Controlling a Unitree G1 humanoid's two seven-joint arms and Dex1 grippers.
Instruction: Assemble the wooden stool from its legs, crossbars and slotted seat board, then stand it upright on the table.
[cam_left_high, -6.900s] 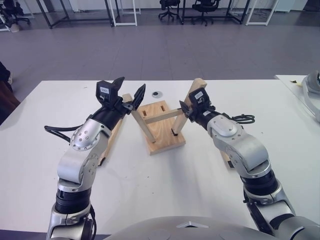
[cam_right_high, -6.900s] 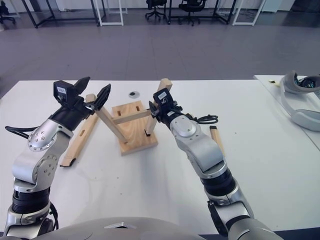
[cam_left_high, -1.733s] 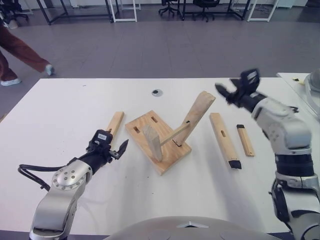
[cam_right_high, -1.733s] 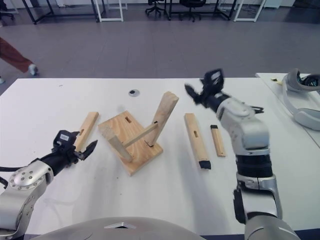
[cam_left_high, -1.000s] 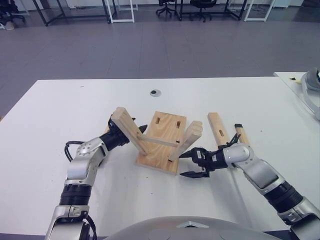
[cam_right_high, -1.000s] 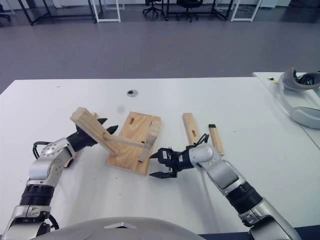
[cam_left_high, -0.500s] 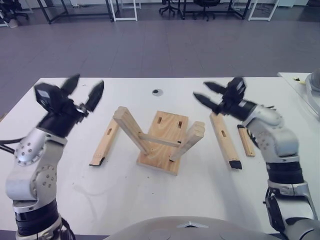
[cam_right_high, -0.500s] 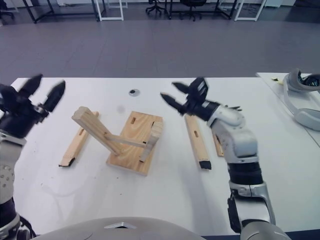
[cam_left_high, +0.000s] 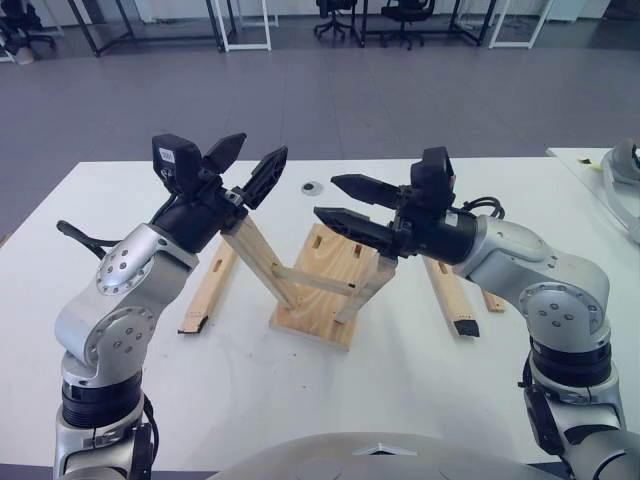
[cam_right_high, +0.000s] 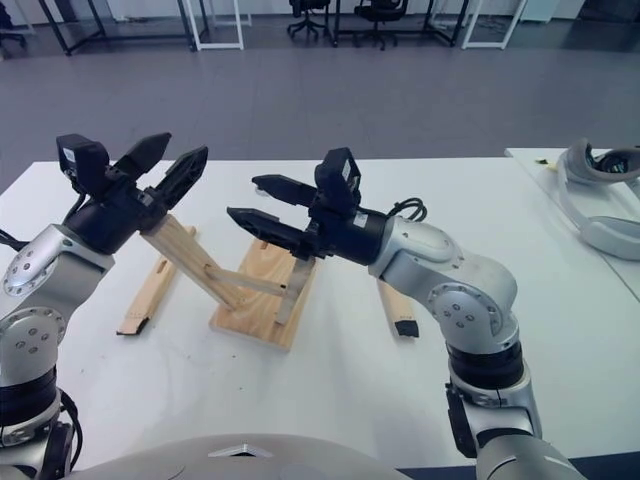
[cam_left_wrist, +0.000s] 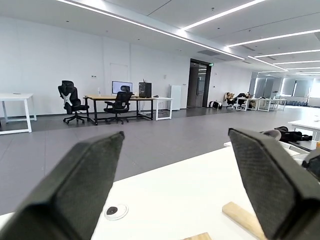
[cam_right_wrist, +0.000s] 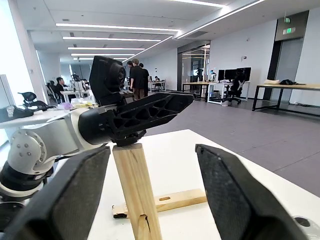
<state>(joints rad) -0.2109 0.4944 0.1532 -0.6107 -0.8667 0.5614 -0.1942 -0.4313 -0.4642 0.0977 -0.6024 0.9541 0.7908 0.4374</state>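
Both grippers are released. Your left gripper (cam_left_high: 260, 147) hangs spread wide over the top of the left leg (cam_left_high: 262, 255), and your right gripper (cam_left_high: 327, 197) is spread just above the right leg (cam_left_high: 368, 285); neither is gripping anything.

The seat board (cam_left_high: 312, 318) lies flat at the middle of the table (cam_left_high: 300, 400). The two legs lean apart in a V, tied by one crossbar (cam_left_high: 318, 283). A loose leg (cam_left_high: 208, 285) lies at the board's 9 o'clock. Another leg (cam_left_high: 447, 290) and a short crossbar (cam_left_high: 492, 300) lie at its 3 o'clock.

My guess is that the leaning legs are not fully seated in their slots. If you close on one leg alone and pull, the crossbar could slip out or the frame could tip over. Pressing down off-centre may skid the board toward the loose leg at 9 o'clock. Take both tops evenly, then press.
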